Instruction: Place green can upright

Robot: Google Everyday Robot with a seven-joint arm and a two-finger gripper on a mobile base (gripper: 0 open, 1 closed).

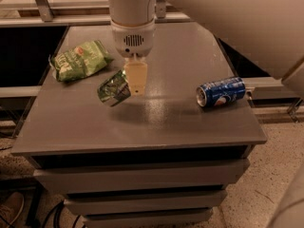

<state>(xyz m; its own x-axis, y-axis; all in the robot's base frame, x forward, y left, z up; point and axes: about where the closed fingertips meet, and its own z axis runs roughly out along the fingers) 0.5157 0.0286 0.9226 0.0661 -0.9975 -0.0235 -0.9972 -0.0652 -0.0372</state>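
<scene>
**Green can pinched in the jaws, tilted over the desk**

So the gripper (127,85) hangs over the middle of the desk (156,122), a bit toward the back-left. Its jaws look closed on the green can (113,88), though only one pale finger (136,77) shows. The can sits at 9 o'clock of that finger, touching it and tilted, not upright. A green snack bag (78,61) lies at 10 o'clock from the jaws. A blue can (221,91) lies on its side at 3 o'clock, well apart.
</scene>
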